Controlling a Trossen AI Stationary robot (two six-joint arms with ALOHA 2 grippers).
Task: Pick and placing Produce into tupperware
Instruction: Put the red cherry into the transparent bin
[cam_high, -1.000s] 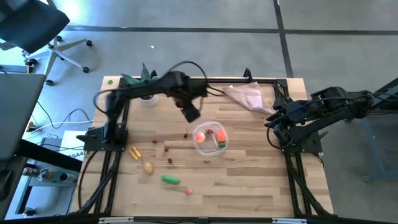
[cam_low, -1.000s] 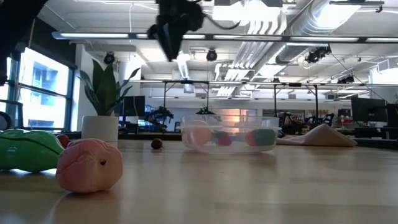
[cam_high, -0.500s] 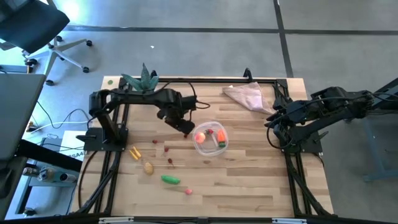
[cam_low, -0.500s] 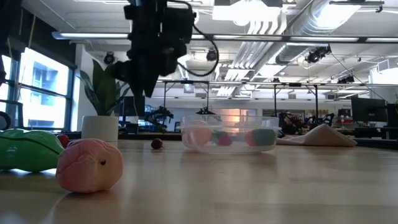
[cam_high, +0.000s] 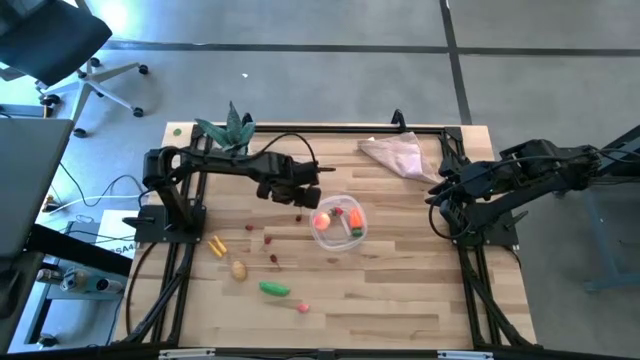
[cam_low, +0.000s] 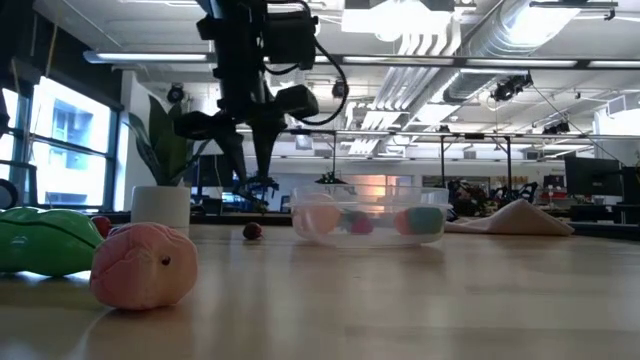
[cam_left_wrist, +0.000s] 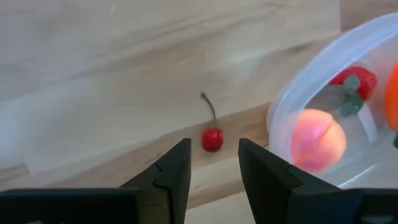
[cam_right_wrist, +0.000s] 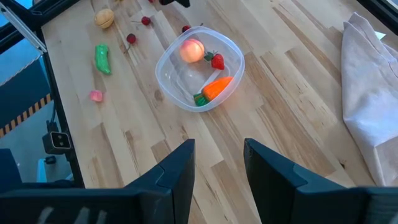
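Half the tupperware (cam_left_wrist: 348, 118) is cropped in the left wrist view.

Tupperware (cam_high: 339, 222) sits near tabletop (cam_high: 400, 290) centre, holding a peach (cam_right_wrist: 193, 49), strawberry (cam_right_wrist: 217, 61) and carrot (cam_right_wrist: 217, 87). Cherry (cam_left_wrist: 212, 138) lies just beside its left wall, under the left gripper (cam_high: 305, 197). Potato (cam_high: 239, 269), pod (cam_high: 274, 289) and more pieces sit toward the front-left. Cloth (cam_high: 395, 154) at back edge, plant (cam_high: 229, 130) at back-left corner. Right gripper (cam_high: 436, 190) near right edge.

Left end effector (cam_left_wrist: 211, 167) lowered mid-table, fingers parted, empty. Right end effector (cam_right_wrist: 217, 163) parted, parked table's right.
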